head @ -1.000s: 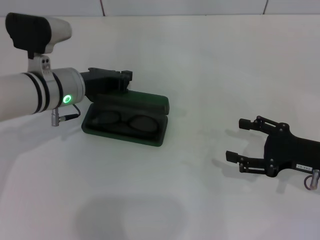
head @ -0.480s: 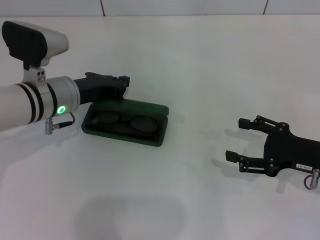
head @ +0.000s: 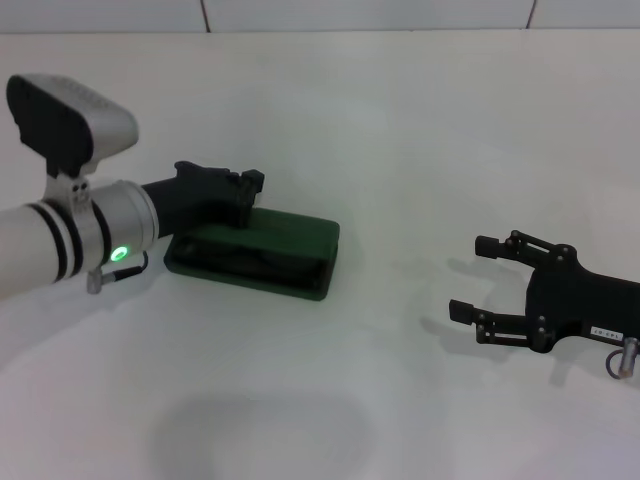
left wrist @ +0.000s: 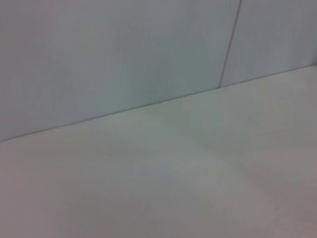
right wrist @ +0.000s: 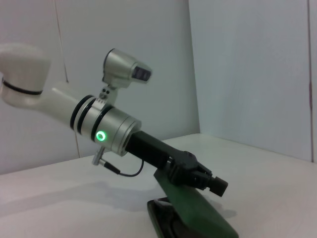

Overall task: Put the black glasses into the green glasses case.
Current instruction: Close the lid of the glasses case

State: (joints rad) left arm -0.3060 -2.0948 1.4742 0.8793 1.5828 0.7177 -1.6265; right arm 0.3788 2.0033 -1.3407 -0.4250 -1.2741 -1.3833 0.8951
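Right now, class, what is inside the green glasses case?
The green glasses case is almost closed, with the left gripper pressing on its lid. Only a dark slit shows along its front edge; the lid covers whatever lies inside. The right gripper rests apart.

You see the green glasses case [head: 265, 245] with a matt, velvety skin. The tabletop [head: 400, 130] looks smooth, white and faintly glossy. The right end effector [head: 480, 280] looks like matt black plastic.

Head view overlooks table [head: 420, 130]; right wrist low, sideways; left wrist toward wall.
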